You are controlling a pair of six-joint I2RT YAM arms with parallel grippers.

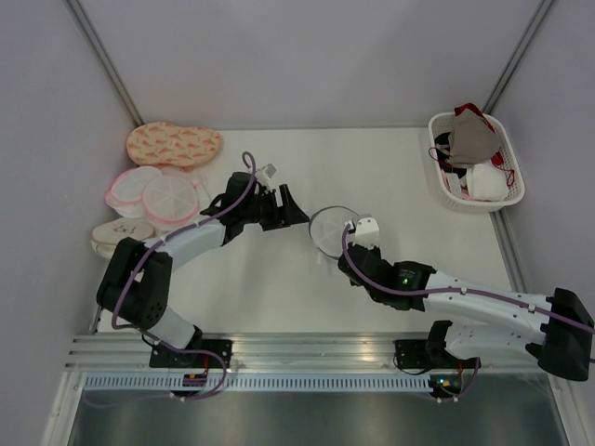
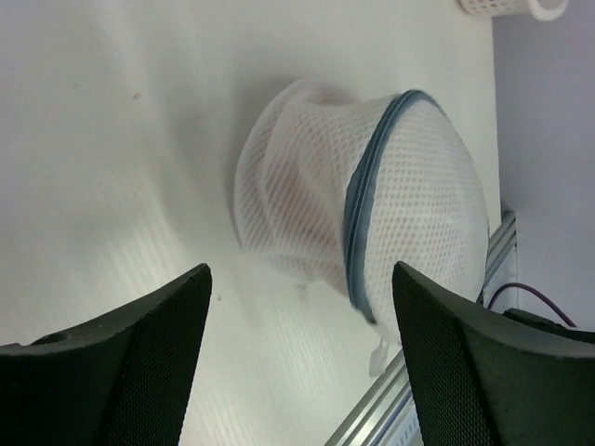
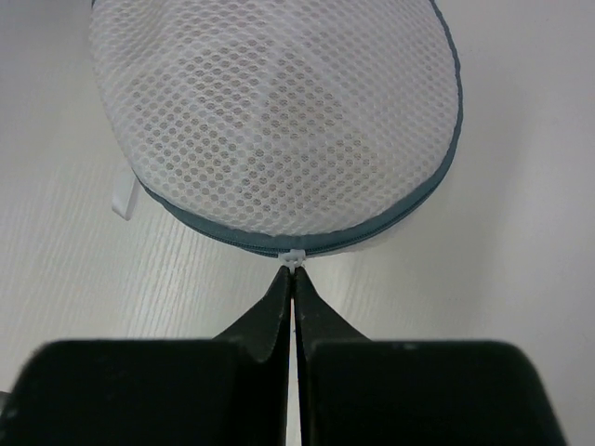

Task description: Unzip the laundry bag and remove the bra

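Note:
The laundry bag (image 1: pixel 328 232), a white mesh dome with a blue-grey zipper rim (image 3: pixel 279 240), lies mid-table between both arms. In the right wrist view my right gripper (image 3: pixel 294 271) is shut, its tips pinching the white zipper pull (image 3: pixel 294 256) at the bag's near edge. My left gripper (image 2: pixel 299 279) stands open just short of the bag (image 2: pixel 363 195), nothing between its fingers (image 2: pixel 158 344); from above it (image 1: pixel 299 216) sits at the bag's left side. A faint pinkish tint shows through the mesh (image 2: pixel 293 186); the bra itself cannot be made out.
A white basket (image 1: pixel 509 172) at back right holds a taupe bra (image 1: pixel 472 139) and a white garment (image 1: pixel 483 181). At back left lie an orange patterned case (image 1: pixel 175 144) and pink-rimmed mesh cases (image 1: pixel 153 193). A metal rail (image 1: pixel 307 351) lines the near edge.

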